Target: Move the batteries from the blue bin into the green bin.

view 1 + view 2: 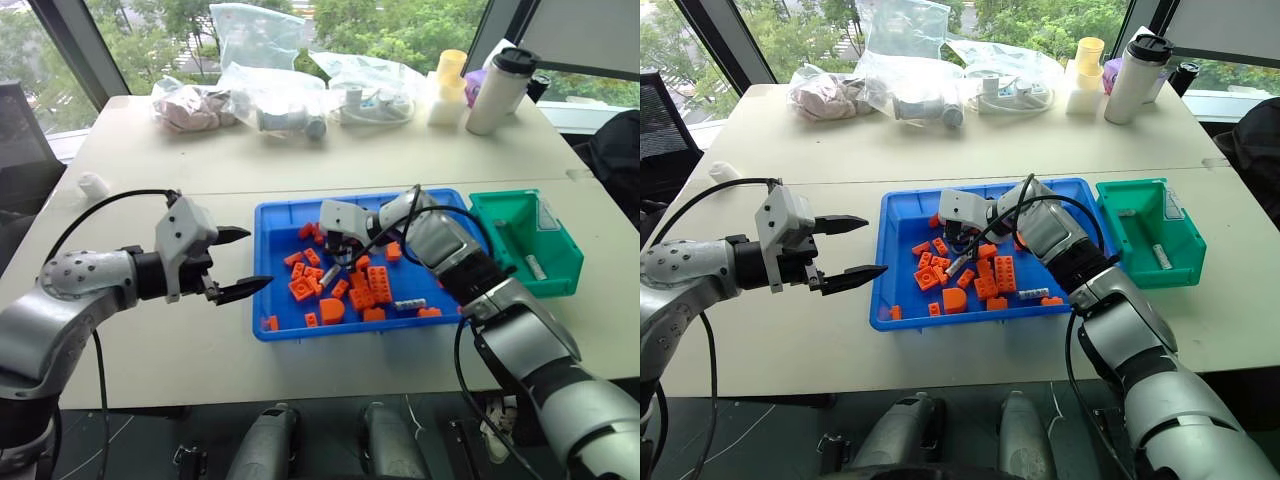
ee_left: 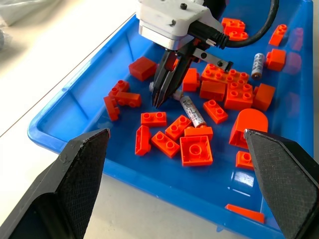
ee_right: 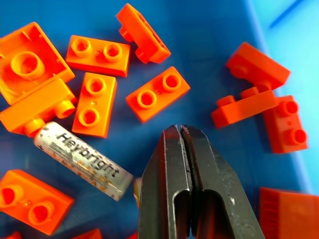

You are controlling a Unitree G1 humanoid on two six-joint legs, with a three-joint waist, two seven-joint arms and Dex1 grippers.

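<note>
The blue bin (image 1: 275,225) lies mid-table, strewn with orange bricks (image 1: 372,285). One battery (image 3: 82,160) lies among the bricks right beside my right gripper (image 3: 180,130), whose fingers are pressed together with nothing between them, tips down at the bin floor. A second battery (image 1: 409,303) rests nearer the bin's front right. The green bin (image 1: 500,200) stands just right of the blue bin and holds a battery (image 1: 535,267). My left gripper (image 1: 258,258) hovers open and empty by the blue bin's left rim, pointing at it.
Clear plastic bags (image 1: 280,95) of parts, a white tumbler (image 1: 497,90) and a yellow cup (image 1: 451,65) line the table's far side. A small white object (image 1: 92,184) sits at the far left. A black cable (image 1: 400,225) loops over my right wrist.
</note>
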